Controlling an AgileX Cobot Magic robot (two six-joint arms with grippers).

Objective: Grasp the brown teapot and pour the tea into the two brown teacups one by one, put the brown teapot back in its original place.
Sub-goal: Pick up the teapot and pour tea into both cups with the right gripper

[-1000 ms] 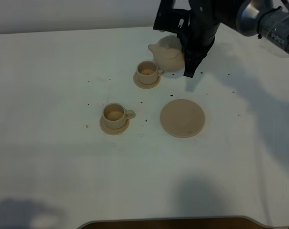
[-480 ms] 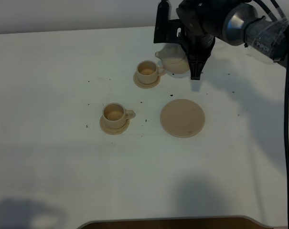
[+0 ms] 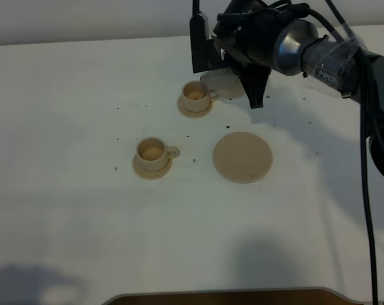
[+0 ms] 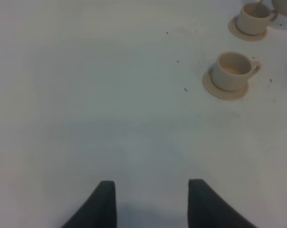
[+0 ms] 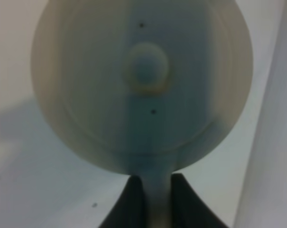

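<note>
The brown teapot [image 3: 222, 83] hangs tipped in the air at the back of the table, spout toward the far teacup [image 3: 196, 95] on its small saucer. My right gripper [image 3: 244, 76] is shut on the teapot's handle. In the right wrist view the lid and body of the teapot [image 5: 143, 85] fill the frame, and the handle sits pinched in the right gripper [image 5: 157, 192]. The near teacup [image 3: 153, 152] stands on its saucer further forward. The original place, a wide flat saucer [image 3: 242, 157], lies bare. My left gripper [image 4: 152, 204] hovers open over bare table, away from both cups [image 4: 233, 71].
Small dark specks dot the white table [image 3: 84, 210] around the cups. The right arm's cables [image 3: 369, 159] run down the right side. The table's front edge [image 3: 230, 295] shows at the bottom.
The right arm has rolled and shifted left, tipping the teapot further over toward the far teacup. Cups and wide saucer have not moved.
</note>
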